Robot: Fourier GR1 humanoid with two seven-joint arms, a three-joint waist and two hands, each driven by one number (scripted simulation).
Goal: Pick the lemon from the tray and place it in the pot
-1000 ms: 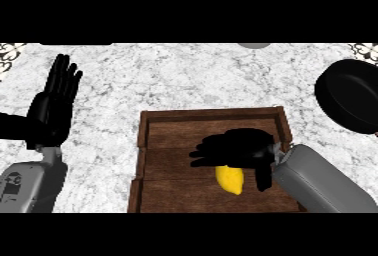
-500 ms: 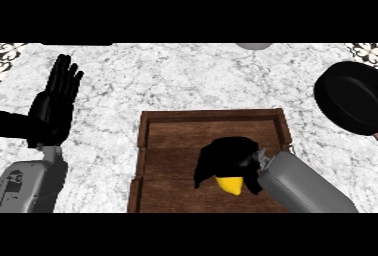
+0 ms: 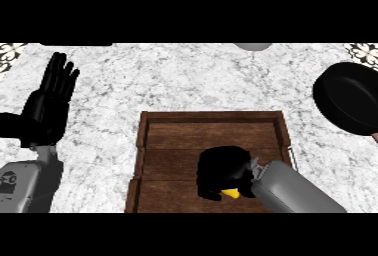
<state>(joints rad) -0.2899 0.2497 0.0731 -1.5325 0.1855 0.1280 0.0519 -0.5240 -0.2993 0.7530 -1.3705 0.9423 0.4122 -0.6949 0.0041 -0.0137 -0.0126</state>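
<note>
A brown wooden tray (image 3: 210, 120) lies on the marble counter at the centre. My right hand (image 3: 224, 172) is inside the tray near its front, fingers curled over the yellow lemon (image 3: 232, 193). Only a small yellow tip shows below the hand. The black pot (image 3: 348, 97) sits at the right edge of the view, partly cut off. My left hand (image 3: 49, 102) rests open at the left, fingers up, away from the tray.
A grey round object (image 3: 255, 46) shows at the top edge of the counter. Patterned tiles fill the top corners. Bare marble lies between the tray and the pot and behind the tray.
My right hand has closed down over the lemon; much less yellow shows now than a second ago. The left hand has not moved.
</note>
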